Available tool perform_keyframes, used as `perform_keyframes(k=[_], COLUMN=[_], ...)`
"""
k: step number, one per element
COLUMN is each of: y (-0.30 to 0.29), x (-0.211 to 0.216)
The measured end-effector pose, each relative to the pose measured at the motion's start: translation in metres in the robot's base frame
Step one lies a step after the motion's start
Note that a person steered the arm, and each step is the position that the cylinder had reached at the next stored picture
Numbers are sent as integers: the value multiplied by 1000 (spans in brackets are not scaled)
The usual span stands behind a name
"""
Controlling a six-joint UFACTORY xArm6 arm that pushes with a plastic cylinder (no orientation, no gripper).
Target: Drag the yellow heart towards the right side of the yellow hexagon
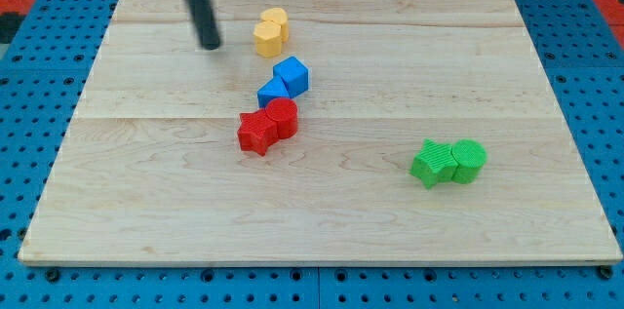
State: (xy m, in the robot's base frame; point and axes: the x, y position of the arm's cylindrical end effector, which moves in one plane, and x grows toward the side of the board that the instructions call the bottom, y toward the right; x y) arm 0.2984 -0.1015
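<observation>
Two yellow blocks touch near the view's top centre: the yellow heart (pixel 277 22) at the upper right and the yellow hexagon (pixel 266 39) at the lower left. My tip (pixel 210 46) rests on the board to the left of both, a short gap from the hexagon. The dark rod rises from it toward the view's top left.
Two blue blocks (pixel 286 81) touch below the yellow pair. A red star (pixel 256 134) and a red cylinder (pixel 282 117) touch below those. A green star (pixel 431 164) and a green cylinder (pixel 469 160) sit at the lower right. The wooden board (pixel 146 202) lies on a blue pegboard.
</observation>
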Motion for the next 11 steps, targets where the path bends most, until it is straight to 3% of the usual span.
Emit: perform_keyframes(k=[1,2,3,4,5,6,7,8,10,11], y=[73,114,82,43,22,126,187,172,92,166], x=[-25,-16,-57,-60,-103,-104,-59,-96,-90,-68])
